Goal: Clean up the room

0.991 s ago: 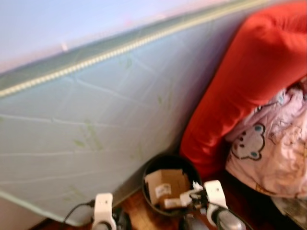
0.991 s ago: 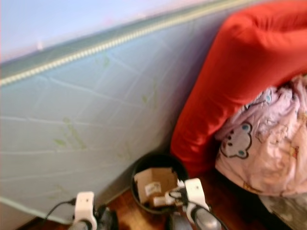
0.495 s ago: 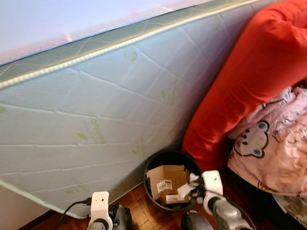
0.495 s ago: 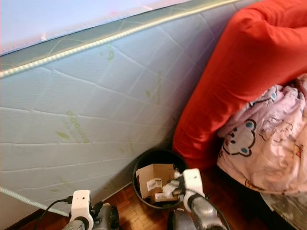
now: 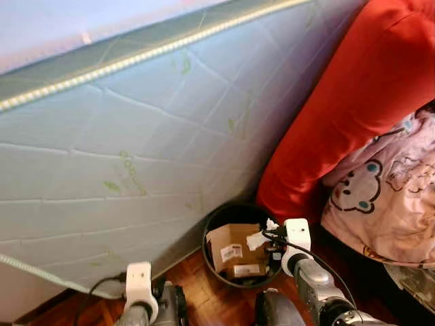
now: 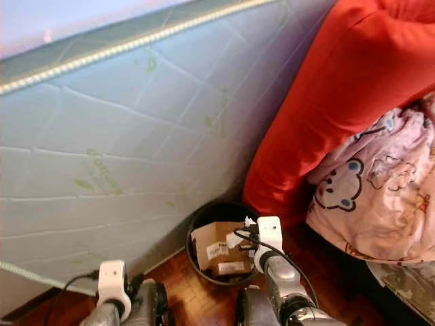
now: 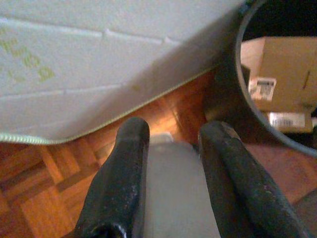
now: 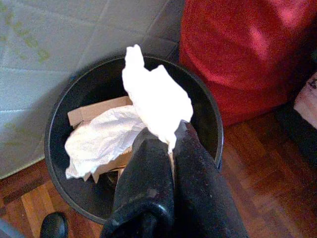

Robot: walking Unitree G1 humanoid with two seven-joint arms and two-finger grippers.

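A round black plastic waste bin (image 5: 239,212) stands on the parquet floor (image 7: 44,188) of reddish wood blocks. Against the bin's far side leans one quilted, pale grey-green mattress (image 5: 136,149) set on its edge, with a beaded cord trim along its top. To the bin's right, a smooth red cushion (image 5: 353,102) slumps against the mattress, touching the bin's rim. Beyond the cushion lies a crumpled pink blanket (image 5: 387,204) printed with a cartoon bear.

Inside the bin sit pieces of brown corrugated cardboard (image 5: 231,246) bearing white barcode labels, two of which are visible.

The right gripper (image 8: 171,136) reaches forward over the bin's near-right rim, the silver forearm angled up from below. Its two black fingers (image 8: 148,168) are pressed together, pinching one wad of crumpled white tissue paper (image 8: 156,101). The wad sticks up from the fingertips above the bin's opening, and a second wrinkled flap of the paper hangs over the cardboard.

The left gripper (image 7: 171,134) hangs low to the bin's left, above the floor beside the mattress's lower edge. Its two rough, scuffed fingers (image 7: 124,168) are spread apart with nothing between them.
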